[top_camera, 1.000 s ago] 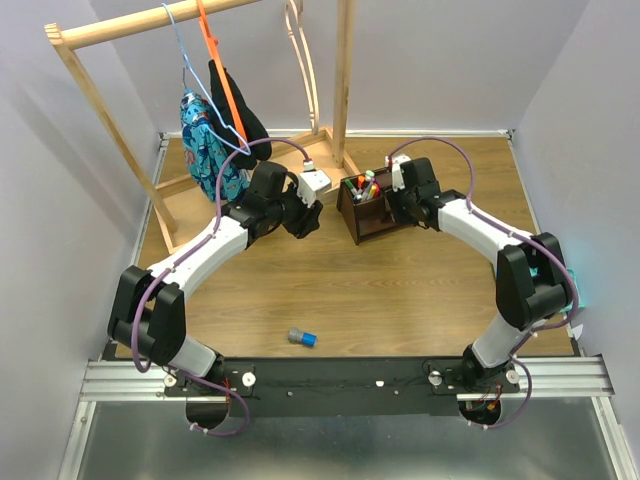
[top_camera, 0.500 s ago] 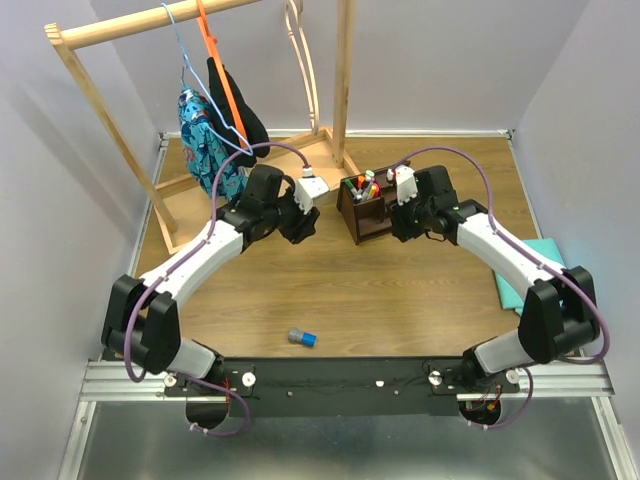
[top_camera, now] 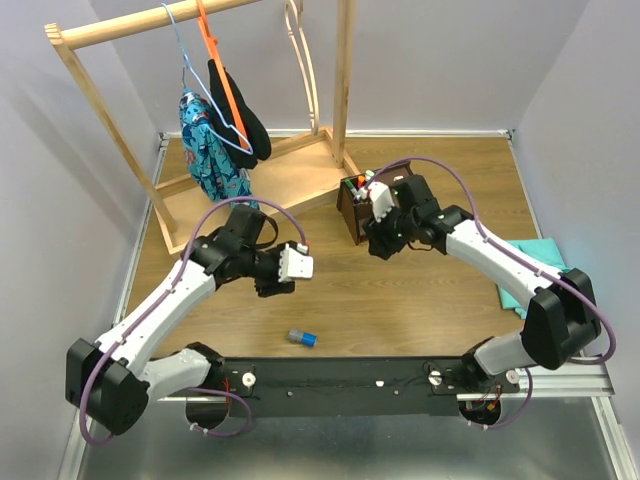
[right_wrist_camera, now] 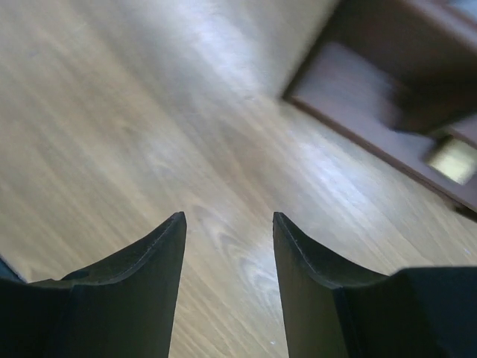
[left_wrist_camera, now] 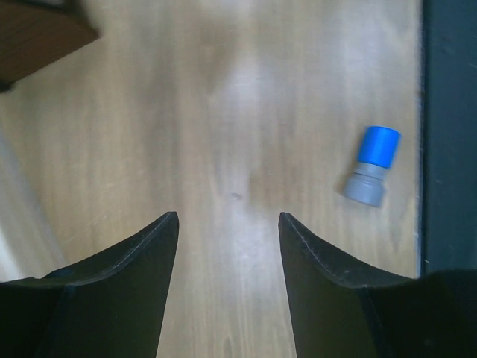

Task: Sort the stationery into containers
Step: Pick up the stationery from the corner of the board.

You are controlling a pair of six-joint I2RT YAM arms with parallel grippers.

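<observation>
A short grey cylinder with a blue cap [top_camera: 302, 338] [left_wrist_camera: 371, 175] lies on its side on the wooden table near the front rail. My left gripper [top_camera: 271, 287] [left_wrist_camera: 228, 224] hangs open and empty above bare wood, with the cylinder ahead and to its right. The dark brown organiser [top_camera: 356, 215] [right_wrist_camera: 387, 127] stands at centre back, with coloured marker caps [top_camera: 364, 183] sticking out of its top. My right gripper [top_camera: 383, 246] [right_wrist_camera: 228, 220] is open and empty just in front of it. A small pale tan thing [right_wrist_camera: 453, 160] sits blurred in a low slot.
A pale wooden clothes rack [top_camera: 120, 140] fills the back left, with hangers and a blue patterned cloth [top_camera: 208, 150] on its bar. A teal cloth [top_camera: 538, 256] lies at the right edge under my right arm. The black front rail [top_camera: 350, 374] [left_wrist_camera: 449, 149] runs close to the cylinder.
My left arm has swung back from the rack base to the near middle of the table. My right gripper has moved from beside the organiser to its front. Both jaws have widened.
</observation>
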